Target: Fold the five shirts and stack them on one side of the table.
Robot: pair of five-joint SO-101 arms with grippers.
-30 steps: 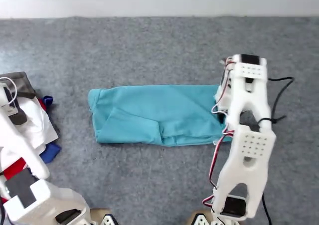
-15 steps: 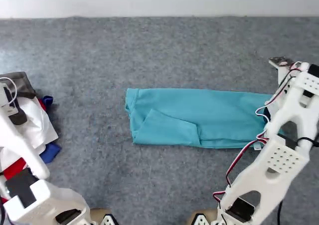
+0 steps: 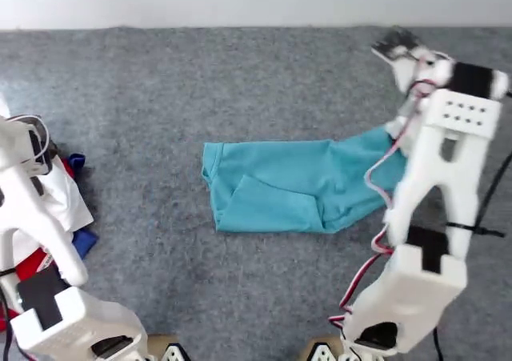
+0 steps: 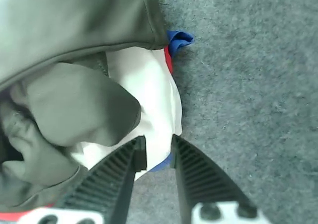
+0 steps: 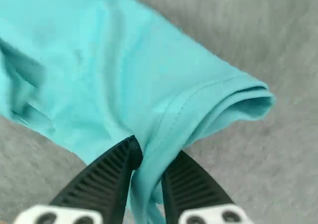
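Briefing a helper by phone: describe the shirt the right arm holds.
On the grey table, skip the heap of shirts by the left arm. Mid-table lies the teal shirt, one end in the jaws of the right gripper; it alone is teal.

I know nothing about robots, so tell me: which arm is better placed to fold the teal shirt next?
Right. The right hand grips one end of the teal shirt; the left hand sits over the clothes pile across the table, away from that shirt.
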